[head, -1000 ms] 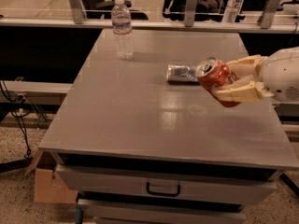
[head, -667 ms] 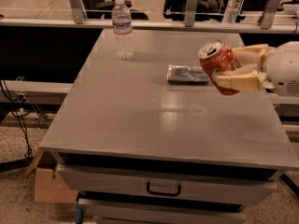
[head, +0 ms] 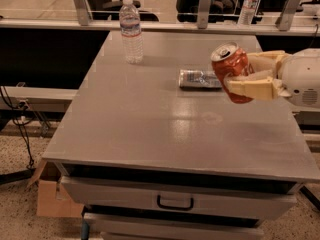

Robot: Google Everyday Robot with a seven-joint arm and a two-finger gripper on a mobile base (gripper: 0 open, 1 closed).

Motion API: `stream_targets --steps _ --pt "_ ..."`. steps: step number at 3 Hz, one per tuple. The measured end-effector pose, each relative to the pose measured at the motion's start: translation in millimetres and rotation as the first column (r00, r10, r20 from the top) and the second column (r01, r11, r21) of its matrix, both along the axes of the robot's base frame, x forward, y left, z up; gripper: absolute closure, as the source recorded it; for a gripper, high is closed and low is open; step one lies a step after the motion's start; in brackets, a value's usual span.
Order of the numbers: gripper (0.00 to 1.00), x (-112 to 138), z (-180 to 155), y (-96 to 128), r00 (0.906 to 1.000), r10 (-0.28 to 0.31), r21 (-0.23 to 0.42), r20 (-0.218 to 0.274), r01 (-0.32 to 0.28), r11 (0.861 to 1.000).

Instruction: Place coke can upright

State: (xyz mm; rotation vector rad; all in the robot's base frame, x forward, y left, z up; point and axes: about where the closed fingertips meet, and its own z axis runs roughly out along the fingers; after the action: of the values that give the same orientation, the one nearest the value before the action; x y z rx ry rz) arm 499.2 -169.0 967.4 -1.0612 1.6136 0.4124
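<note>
1 second on, the coke can (head: 228,64) tips from sideways to nearly upright, clamped in the closed hand (head: 236,77) above the counter's (head: 150,129) right side, near a lying silver can (head: 199,79). Only setting it down seems left.

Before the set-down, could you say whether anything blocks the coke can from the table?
Nothing visible: the pincer holds the coke can over bare table at right; the silver can lies just left.
</note>
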Motion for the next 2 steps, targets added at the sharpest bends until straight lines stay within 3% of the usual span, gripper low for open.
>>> stream_targets --steps 1,2 --pt "1.00 0.4 -6.0 4.9 0.9977 -0.049 0.143 -0.046 0.056 0.988" --pt "1.00 0.7 -11.6 9.9 0.9930 -0.088 0.262 -0.079 0.106 0.959"
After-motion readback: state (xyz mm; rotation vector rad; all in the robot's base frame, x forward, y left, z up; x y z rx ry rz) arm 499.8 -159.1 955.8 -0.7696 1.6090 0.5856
